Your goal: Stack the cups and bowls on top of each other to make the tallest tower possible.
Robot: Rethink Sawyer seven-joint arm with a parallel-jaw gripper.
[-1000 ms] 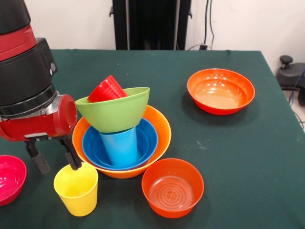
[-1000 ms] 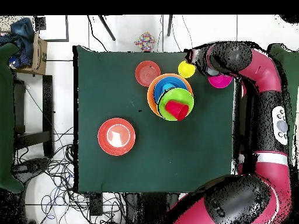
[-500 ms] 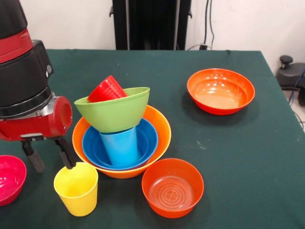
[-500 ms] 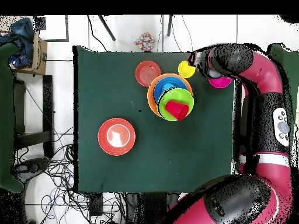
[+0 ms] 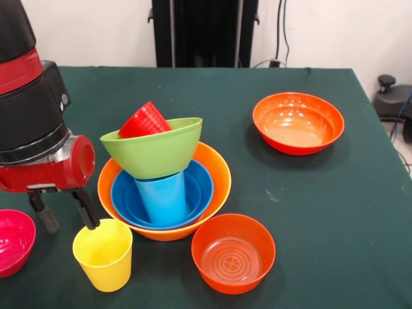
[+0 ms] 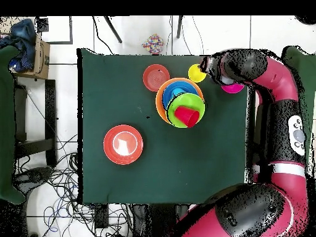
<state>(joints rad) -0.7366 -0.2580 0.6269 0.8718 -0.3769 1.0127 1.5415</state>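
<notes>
Though half cut off, magenta bowl (image 5: 14,241) beside hand (image 5: 63,219).

We see a dark green tablecloth (image 5: 309,212) over the table — behind it a black stand (image 5: 205,32) against the white wall. From above, tangled cables (image 6: 52,179) sprawl on the tiled floor, and a cardboard box (image 6: 41,54) holds blue cloth.
</notes>
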